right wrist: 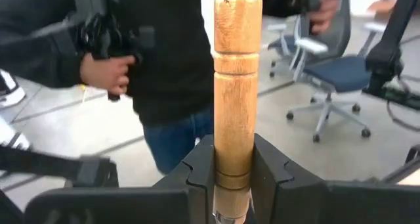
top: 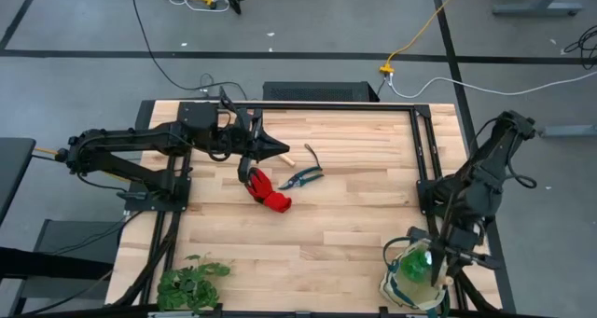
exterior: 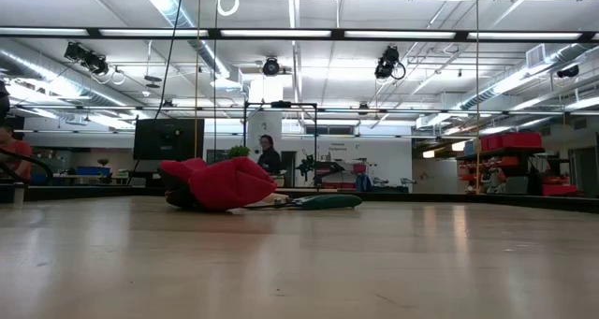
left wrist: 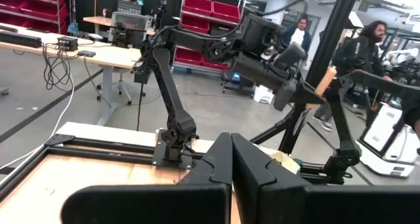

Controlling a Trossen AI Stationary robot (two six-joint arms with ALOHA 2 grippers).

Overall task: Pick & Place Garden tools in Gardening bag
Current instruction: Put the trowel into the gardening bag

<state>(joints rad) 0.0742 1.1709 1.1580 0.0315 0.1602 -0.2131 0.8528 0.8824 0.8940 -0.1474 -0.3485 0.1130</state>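
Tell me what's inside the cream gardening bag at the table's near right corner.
The round cream canvas bag holds a green spray bottle. The right gripper, above it, clamps a wooden tool handle; its head and the bag's bottom are hidden.

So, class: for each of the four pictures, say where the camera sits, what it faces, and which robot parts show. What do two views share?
High view: overhead, facing down; both arms, cream canvas gardening bag.
Low view: tabletop level, facing the room; no arms.
Left wrist view: shut left gripper, facing the right arm.
Right wrist view: right gripper clamping a wooden tool handle; a person behind.
Shared: crumpled red glove in high and low views.
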